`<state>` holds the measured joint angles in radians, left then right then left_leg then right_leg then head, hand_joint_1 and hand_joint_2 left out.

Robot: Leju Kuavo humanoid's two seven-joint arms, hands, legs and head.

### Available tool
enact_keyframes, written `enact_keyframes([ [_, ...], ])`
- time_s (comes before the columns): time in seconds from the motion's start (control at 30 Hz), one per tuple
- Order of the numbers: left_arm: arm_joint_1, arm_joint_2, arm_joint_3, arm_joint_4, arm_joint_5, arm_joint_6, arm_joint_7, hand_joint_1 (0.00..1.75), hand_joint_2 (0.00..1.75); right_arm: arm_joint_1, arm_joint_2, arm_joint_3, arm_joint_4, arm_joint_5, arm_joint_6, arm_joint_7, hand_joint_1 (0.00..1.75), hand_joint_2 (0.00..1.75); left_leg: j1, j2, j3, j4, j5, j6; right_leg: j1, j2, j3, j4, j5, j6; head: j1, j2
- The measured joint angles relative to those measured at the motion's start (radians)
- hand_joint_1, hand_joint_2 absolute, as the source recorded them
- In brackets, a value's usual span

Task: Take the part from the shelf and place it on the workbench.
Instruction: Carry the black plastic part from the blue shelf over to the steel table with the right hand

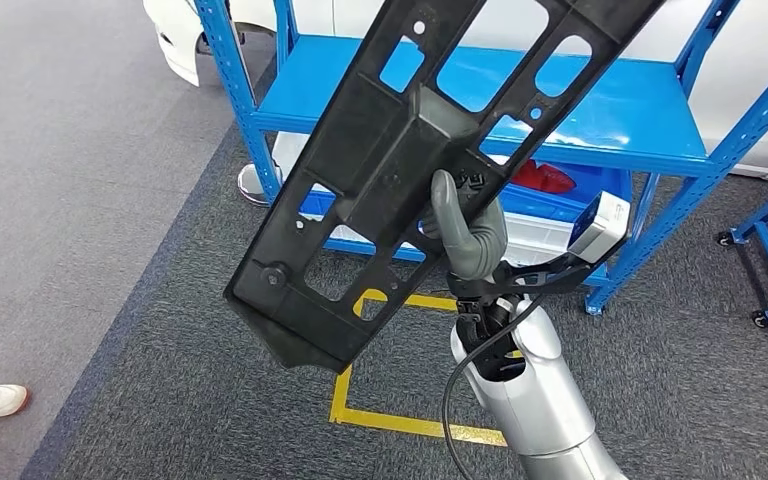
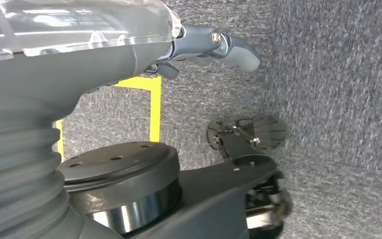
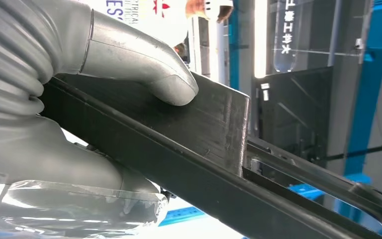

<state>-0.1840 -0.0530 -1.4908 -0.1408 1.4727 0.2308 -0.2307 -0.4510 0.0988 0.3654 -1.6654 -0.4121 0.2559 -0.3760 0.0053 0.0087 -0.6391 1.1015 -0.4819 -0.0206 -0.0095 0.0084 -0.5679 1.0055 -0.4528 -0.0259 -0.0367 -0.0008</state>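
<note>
The part (image 1: pixel 400 170), a long black panel with cutouts, runs tilted from the frame's top right to lower left, in front of the blue shelf (image 1: pixel 650 120). The right hand (image 1: pixel 465 235) grips it near its middle, thumb pressed on its face. The left hand (image 2: pixel 214 47) hangs over grey carpet (image 2: pixel 338 89); it is open.

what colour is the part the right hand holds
Black, seen best in the head view: the part held by the right hand.
</note>
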Motion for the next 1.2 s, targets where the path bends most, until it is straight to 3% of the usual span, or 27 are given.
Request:
enact_keyframes([
  [0.07, 0.002, 0.000, 0.000, 0.000, 0.000, 0.000, 0.000, 0.00, 1.75, 0.002, 0.000, -0.001, 0.001, 0.000, 0.003, -0.002, 1.75, 1.75, 0.002, -0.001, -0.056, 0.137, -0.067, -0.006, 0.002, 0.009, -0.008, 0.001, 0.006, -0.004, 0.000, 0.000],
  [0.1, 0.003, 0.000, 0.000, 0.000, 0.001, 0.000, 0.000, 0.00, 1.75, 0.004, 0.000, -0.002, 0.003, 0.000, 0.005, -0.002, 1.75, 1.75, 0.003, -0.001, -0.075, 0.185, -0.082, -0.007, 0.003, 0.015, -0.012, 0.002, 0.008, -0.004, 0.000, 0.000],
  [0.13, 0.004, 0.000, 0.000, 0.000, 0.001, 0.000, 0.000, 0.00, 1.75, 0.006, -0.001, -0.002, 0.004, 0.000, 0.007, -0.002, 1.75, 1.75, 0.004, -0.001, -0.075, 0.195, -0.077, -0.007, 0.003, 0.024, -0.015, 0.004, 0.010, -0.003, 0.000, 0.000],
  [0.17, 0.004, 0.000, 0.000, 0.000, 0.001, 0.000, 0.000, 0.00, 1.75, 0.007, -0.001, -0.003, 0.005, 0.000, 0.009, -0.002, 1.75, 1.75, 0.004, -0.004, -0.055, 0.162, -0.054, -0.005, 0.003, 0.033, -0.017, 0.005, 0.011, -0.002, 0.000, 0.000],
  [0.2, 0.005, 0.000, 0.000, 0.000, 0.001, 0.000, 0.000, 0.00, 1.75, 0.007, -0.002, -0.003, 0.006, 0.000, 0.011, -0.003, 1.75, 1.75, 0.004, -0.013, -0.018, 0.096, -0.020, -0.001, 0.003, 0.042, -0.018, 0.007, 0.012, 0.000, 0.000, 0.000],
  [0.27, 0.005, 0.001, 0.000, 0.000, 0.002, 0.000, 0.000, 0.00, 1.75, 0.006, -0.002, -0.003, 0.006, -0.001, 0.014, -0.003, 1.75, 1.75, 0.006, -0.053, 0.053, -0.037, 0.024, 0.007, 0.004, 0.061, -0.024, 0.012, 0.015, 0.006, 0.000, 0.000],
  [0.33, 0.006, 0.002, 0.000, 0.000, 0.002, 0.000, 0.000, 0.00, 1.75, 0.005, -0.002, -0.004, 0.007, -0.002, 0.016, -0.004, 1.75, 1.75, 0.005, -0.075, 0.076, -0.086, 0.027, 0.013, 0.002, 0.079, -0.035, 0.014, 0.020, 0.019, 0.000, 0.000],
  [0.4, 0.007, 0.001, 0.000, 0.000, 0.003, 0.000, 0.000, 0.00, 1.75, 0.006, -0.003, -0.007, 0.007, -0.003, 0.016, -0.004, 1.75, 1.75, 0.006, -0.058, 0.074, -0.093, 0.032, 0.020, -0.002, 0.094, -0.043, 0.013, 0.026, 0.032, 0.000, 0.000],
  [0.47, 0.005, 0.001, 0.000, 0.000, 0.004, 0.000, 0.000, 0.00, 1.75, 0.005, -0.005, -0.013, 0.006, -0.004, 0.016, -0.004, 1.75, 1.75, 0.010, -0.035, 0.076, -0.103, 0.040, 0.032, 0.001, 0.068, -0.059, 0.044, 0.004, 0.043, 0.000, 0.000],
  [0.53, 0.007, 0.001, 0.000, 0.000, 0.005, 0.000, -0.001, 0.00, 1.75, 0.004, -0.006, -0.017, 0.007, -0.004, 0.017, -0.005, 1.75, 1.75, 0.009, -0.011, 0.075, -0.108, 0.043, 0.040, 0.002, 0.021, -0.108, 0.150, -0.056, 0.050, 0.000, 0.000],
  [0.6, 0.011, 0.001, 0.000, 0.000, 0.008, 0.000, -0.001, 0.00, 1.75, 0.006, -0.007, -0.018, 0.009, -0.004, 0.017, -0.004, 1.75, 1.75, 0.006, 0.013, 0.071, -0.106, 0.043, 0.041, -0.002, 0.004, -0.164, 0.269, -0.102, 0.054, 0.000, 0.000],
  [0.63, 0.012, 0.001, 0.000, 0.000, 0.009, 0.000, -0.001, 0.00, 1.75, 0.008, -0.008, -0.019, 0.010, -0.004, 0.018, -0.004, 1.75, 1.75, 0.005, 0.025, 0.070, -0.105, 0.043, 0.041, -0.003, 0.001, -0.172, 0.289, -0.101, 0.056, 0.000, 0.000],
  [0.67, 0.012, 0.001, 0.000, 0.000, 0.010, 0.000, -0.002, 0.00, 1.75, 0.009, -0.009, -0.019, 0.011, -0.004, 0.018, -0.004, 1.75, 1.75, 0.005, 0.037, 0.068, -0.103, 0.042, 0.041, -0.004, -0.003, -0.161, 0.270, -0.081, 0.056, 0.000, 0.000],
  [0.7, 0.012, 0.001, 0.000, 0.000, 0.011, 0.000, -0.002, 0.00, 1.75, 0.009, -0.009, -0.019, 0.011, -0.005, 0.018, -0.004, 1.75, 1.75, 0.005, 0.048, 0.068, -0.100, 0.040, 0.039, -0.004, -0.012, -0.131, 0.216, -0.050, 0.056, 0.000, 0.000],
  [0.77, 0.011, 0.001, 0.000, 0.000, 0.012, 0.000, -0.003, 0.00, 1.75, 0.007, -0.010, -0.019, 0.011, -0.006, 0.019, -0.004, 1.75, 1.75, 0.001, 0.066, 0.068, -0.093, 0.035, 0.033, 0.002, -0.054, -0.063, 0.085, -0.002, 0.049, 0.000, 0.000],
  [0.83, 0.012, 0.001, 0.000, 0.000, 0.012, 0.000, -0.003, 0.00, 1.75, 0.005, -0.011, -0.020, 0.011, -0.008, 0.022, -0.005, 1.75, 1.75, -0.004, 0.083, 0.067, -0.088, 0.031, 0.023, 0.010, -0.078, -0.038, 0.026, 0.007, 0.035, 0.000, 0.000],
  [0.9, 0.013, 0.001, 0.000, 0.000, 0.012, 0.000, -0.004, 0.00, 1.75, 0.008, -0.012, -0.022, 0.011, -0.011, 0.025, -0.006, 1.75, 1.75, -0.005, 0.101, 0.069, -0.088, 0.028, 0.013, 0.013, -0.058, -0.041, 0.022, 0.009, 0.020, 0.000, 0.000],
  [0.97, 0.012, 0.001, 0.000, 0.000, 0.013, 0.000, -0.003, 0.00, 1.75, 0.012, -0.013, -0.024, 0.010, -0.015, 0.028, -0.007, 1.75, 1.75, -0.001, 0.078, 0.063, -0.066, 0.007, 0.002, 0.010, -0.037, -0.041, 0.018, 0.015, 0.008, 0.000, 0.000],
  [1.03, 0.016, 0.001, 0.000, 0.000, 0.014, 0.000, -0.003, 0.00, 1.75, 0.016, -0.013, -0.026, 0.009, -0.017, 0.031, -0.008, 1.75, 1.75, 0.004, 0.028, 0.025, 0.026, -0.051, -0.007, 0.006, -0.016, -0.042, 0.015, 0.019, -0.002, 0.000, 0.000],
  [1.1, 0.025, 0.001, 0.000, 0.000, 0.016, 0.000, -0.002, 0.00, 1.75, 0.024, -0.013, -0.027, 0.009, -0.017, 0.032, -0.008, 1.75, 1.75, 0.005, 0.006, -0.034, 0.156, -0.106, -0.010, 0.006, 0.010, -0.043, 0.016, 0.021, -0.006, 0.000, 0.000],
  [1.13, 0.029, 0.001, 0.000, 0.000, 0.017, 0.000, -0.002, 0.00, 1.75, 0.029, -0.013, -0.028, 0.008, -0.017, 0.033, -0.008, 1.75, 1.75, 0.005, 0.003, -0.051, 0.192, -0.111, -0.010, 0.007, 0.025, -0.044, 0.017, 0.021, -0.007, 0.000, 0.000],
  [1.17, 0.031, 0.001, 0.000, 0.000, 0.018, 0.000, -0.001, 0.00, 1.75, 0.033, -0.013, -0.029, 0.008, -0.017, 0.033, -0.007, 1.75, 1.75, 0.005, 0.002, -0.052, 0.191, -0.096, -0.008, 0.007, 0.039, -0.043, 0.018, 0.021, -0.007, 0.000, 0.000],
  [1.2, 0.032, 0.001, 0.000, 0.000, 0.019, 0.000, -0.002, 0.00, 1.75, 0.036, -0.013, -0.030, 0.008, -0.017, 0.033, -0.007, 1.75, 1.75, 0.005, -0.004, -0.035, 0.150, -0.064, -0.005, 0.007, 0.054, -0.043, 0.019, 0.021, -0.006, 0.000, 0.000],
])
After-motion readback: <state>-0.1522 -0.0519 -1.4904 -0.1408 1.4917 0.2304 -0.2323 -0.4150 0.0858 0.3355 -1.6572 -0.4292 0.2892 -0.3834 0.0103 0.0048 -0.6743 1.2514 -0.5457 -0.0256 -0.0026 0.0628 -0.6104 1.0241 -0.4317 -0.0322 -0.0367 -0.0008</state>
